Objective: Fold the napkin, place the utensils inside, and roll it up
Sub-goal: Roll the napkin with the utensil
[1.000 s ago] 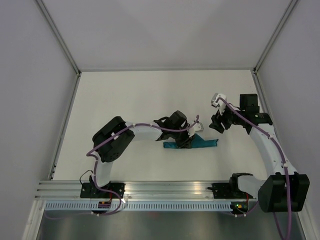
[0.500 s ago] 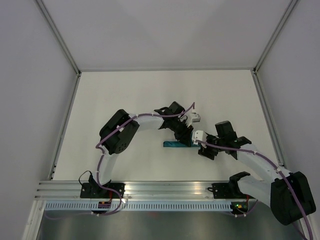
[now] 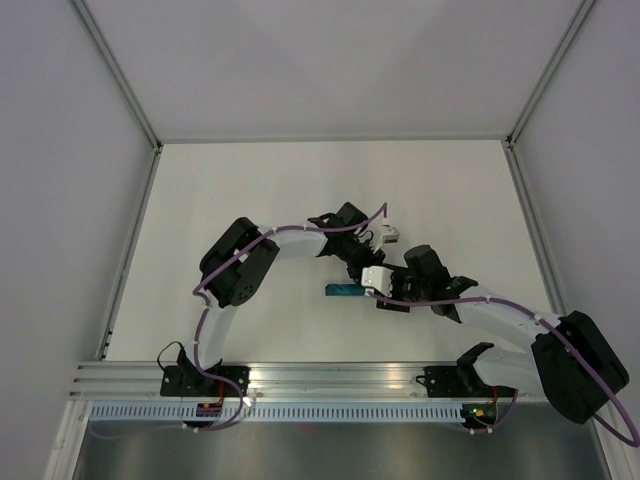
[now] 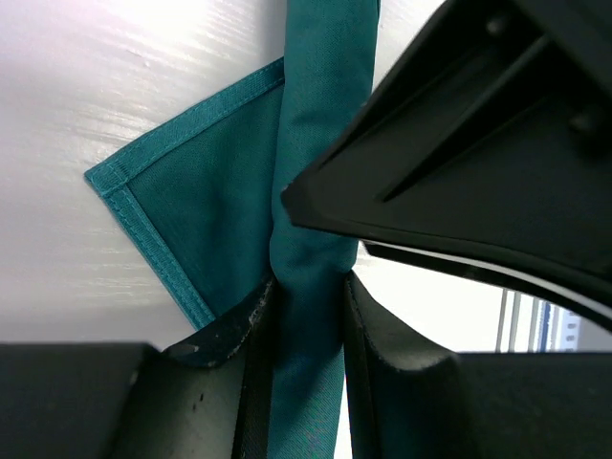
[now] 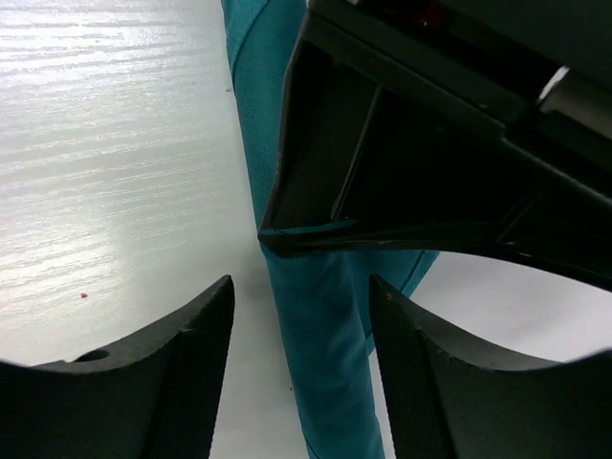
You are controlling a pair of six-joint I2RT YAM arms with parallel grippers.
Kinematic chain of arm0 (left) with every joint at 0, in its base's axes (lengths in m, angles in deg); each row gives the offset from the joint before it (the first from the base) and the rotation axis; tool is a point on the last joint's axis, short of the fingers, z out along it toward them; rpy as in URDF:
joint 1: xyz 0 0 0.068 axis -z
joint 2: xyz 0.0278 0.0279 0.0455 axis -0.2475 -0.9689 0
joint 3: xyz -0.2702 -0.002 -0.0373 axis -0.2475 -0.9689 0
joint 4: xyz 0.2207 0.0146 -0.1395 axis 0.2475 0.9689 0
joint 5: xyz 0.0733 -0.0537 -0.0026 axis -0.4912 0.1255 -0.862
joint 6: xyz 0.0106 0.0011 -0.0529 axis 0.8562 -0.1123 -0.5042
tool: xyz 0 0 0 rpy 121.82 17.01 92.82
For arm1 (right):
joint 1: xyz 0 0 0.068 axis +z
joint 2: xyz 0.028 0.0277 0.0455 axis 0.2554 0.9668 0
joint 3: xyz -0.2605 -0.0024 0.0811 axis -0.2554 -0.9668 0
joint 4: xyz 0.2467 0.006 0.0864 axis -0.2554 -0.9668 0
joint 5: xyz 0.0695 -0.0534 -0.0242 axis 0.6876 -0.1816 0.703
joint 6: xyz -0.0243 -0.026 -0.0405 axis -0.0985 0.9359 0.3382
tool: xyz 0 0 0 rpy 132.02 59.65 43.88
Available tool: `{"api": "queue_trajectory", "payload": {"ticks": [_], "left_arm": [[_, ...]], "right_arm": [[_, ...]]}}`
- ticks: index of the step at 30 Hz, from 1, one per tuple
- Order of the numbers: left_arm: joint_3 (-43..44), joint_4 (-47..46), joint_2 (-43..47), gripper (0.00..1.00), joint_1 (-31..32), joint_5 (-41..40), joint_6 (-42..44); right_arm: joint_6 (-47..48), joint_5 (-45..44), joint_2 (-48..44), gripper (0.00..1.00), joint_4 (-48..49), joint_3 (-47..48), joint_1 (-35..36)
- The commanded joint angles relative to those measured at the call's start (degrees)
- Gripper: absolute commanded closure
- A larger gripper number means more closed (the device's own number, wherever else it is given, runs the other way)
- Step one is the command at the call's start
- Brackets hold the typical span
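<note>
The teal napkin (image 3: 343,291) lies as a tight roll on the white table, mostly covered by both grippers. My left gripper (image 3: 367,271) is shut on the roll; in the left wrist view the roll (image 4: 320,143) runs up between the two fingers (image 4: 308,298), with a loose corner flap (image 4: 182,201) to the left. My right gripper (image 3: 386,293) is open, and in the right wrist view it straddles the roll (image 5: 320,373) with gaps on both sides (image 5: 301,311). The knife is hidden.
The two grippers are close together: the right one fills the upper right of the left wrist view (image 4: 478,163), and the left one the top of the right wrist view (image 5: 430,143). Grey walls enclose the table (image 3: 250,190).
My right arm has swung from the table's right side in to the roll beside my left gripper. My left gripper has shifted slightly, still on the roll.
</note>
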Motion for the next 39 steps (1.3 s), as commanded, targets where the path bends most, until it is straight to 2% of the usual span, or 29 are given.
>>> {"api": "queue_trajectory", "payload": {"ticks": [1,5,8,9,14,20,26,34,38,39], "left_arm": [[-2.5,10.7,-5.6,0.98,-0.2,-6.2,-1.2],[-2.5,10.4,-5.5,0.95,-0.4,-5.7,-1.9],[-3.3,8.6,-3.8,0.87,-0.7,-5.6,-3.4],[-4.0,6.8,-3.1,0.81,-1.1,-6.0,-4.9],[-7.6,-1.1,1.3,0.69,-3.1,-7.5,-11.5],[-17.0,-17.8,10.2,0.67,-7.4,-9.0,-21.9],[-26.6,-30.9,20.6,0.64,-8.6,-18.5,-26.7],[-36.7,-40.5,30.3,0.61,-8.5,-29.0,-24.6],[-42.9,-48.3,35.5,0.60,-7.4,-33.4,-19.1],[-45.7,-52.3,36.9,0.59,-5.7,-36.8,-17.4]], "right_arm": [[-0.7,-3.5,2.2,0.38,5.0,-0.9,0.8],[-1.3,-5.0,4.9,0.52,6.5,-0.5,0.8],[-1.6,-5.1,6.0,0.67,6.7,-0.4,0.7],[-1.6,-5.0,6.3,0.76,6.7,-0.4,0.7],[-1.1,-2.8,7.8,0.87,4.4,1.0,0.3],[2.0,5.0,13.8,0.89,-3.1,6.2,-3.5],[6.2,12.1,22.7,0.90,-15.1,16.3,-8.2],[11.8,14.3,34.5,0.91,-30.7,28.6,-9.8],[14.0,15.2,42.1,0.91,-38.2,36.7,-10.2],[14.4,15.6,43.4,0.91,-39.7,38.1,-10.6]]}}
